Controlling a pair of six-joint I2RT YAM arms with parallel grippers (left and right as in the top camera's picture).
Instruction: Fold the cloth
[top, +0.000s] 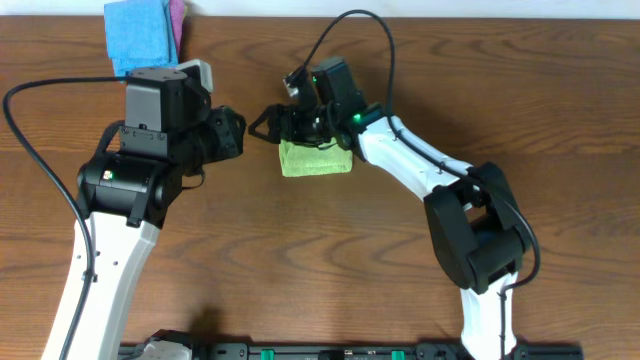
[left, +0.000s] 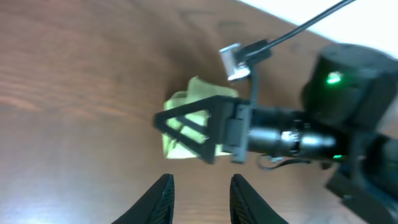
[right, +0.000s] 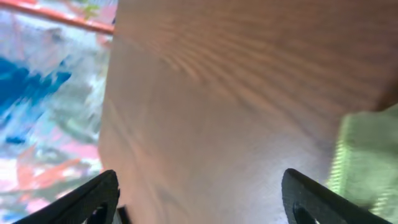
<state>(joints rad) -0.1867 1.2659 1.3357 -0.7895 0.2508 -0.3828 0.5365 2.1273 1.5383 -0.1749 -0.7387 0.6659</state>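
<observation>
The lime-green cloth (top: 316, 160) lies folded into a small thick rectangle near the middle of the table. My right gripper (top: 266, 127) hangs just past its left edge, jaws wide open and holding nothing. Through the right wrist camera the gripper (right: 202, 199) frames bare wood, and the cloth (right: 367, 158) lies beside the right finger (right: 317, 199). My left gripper (top: 238, 134) faces it from the left, a short way off. In the left wrist view that gripper (left: 200, 198) is open with only wood between its fingers. The cloth (left: 205, 92) lies ahead, partly behind the right gripper's triangular finger (left: 186, 127).
A bright blue cloth (top: 139, 36) lies at the back left with a pink cloth (top: 178, 14) beside it. Black cables loop from both arms over the table. The right wrist view shows the table's edge (right: 109, 93) on its left.
</observation>
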